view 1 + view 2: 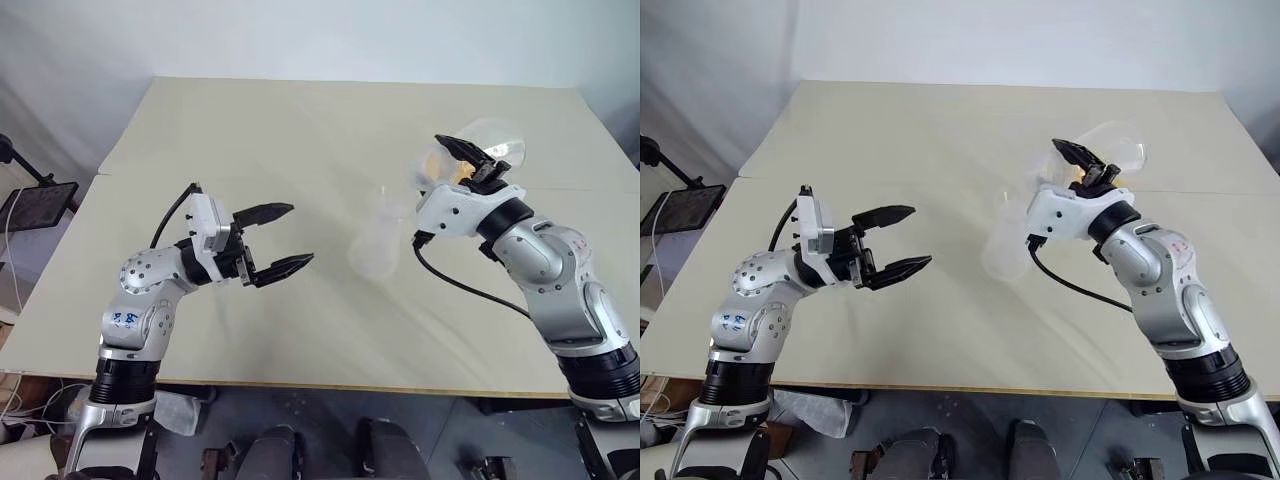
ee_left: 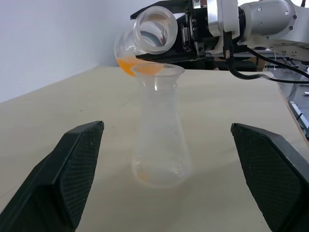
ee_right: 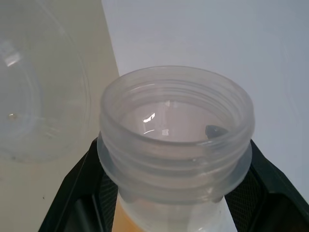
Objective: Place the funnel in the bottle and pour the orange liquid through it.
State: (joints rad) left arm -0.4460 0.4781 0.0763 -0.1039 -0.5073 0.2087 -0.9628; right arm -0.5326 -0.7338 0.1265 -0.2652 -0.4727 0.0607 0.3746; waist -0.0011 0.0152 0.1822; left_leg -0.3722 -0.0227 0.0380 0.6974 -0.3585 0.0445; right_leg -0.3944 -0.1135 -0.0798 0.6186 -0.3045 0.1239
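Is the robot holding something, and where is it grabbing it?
Yes. The right gripper clamps a tilted clear container of orange liquid just below its threaded mouth. The left gripper is open, holding nothing.

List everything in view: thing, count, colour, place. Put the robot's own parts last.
bottle: one, clear frosty plastic, upright on the table between the two arms.
funnel: one, clear, seated in the bottle's mouth.
flask: one, clear, round threaded rim, tilted over the funnel, held at its neck.
orange liquid: small amount, yellow-orange, pooled low inside the tilted flask.
table: one, beige, under everything.
black cable: one, trailing from the right wrist.
left gripper: one, black fingers, open and empty, left of the bottle.
right gripper: one, black fingers, shut on the flask.
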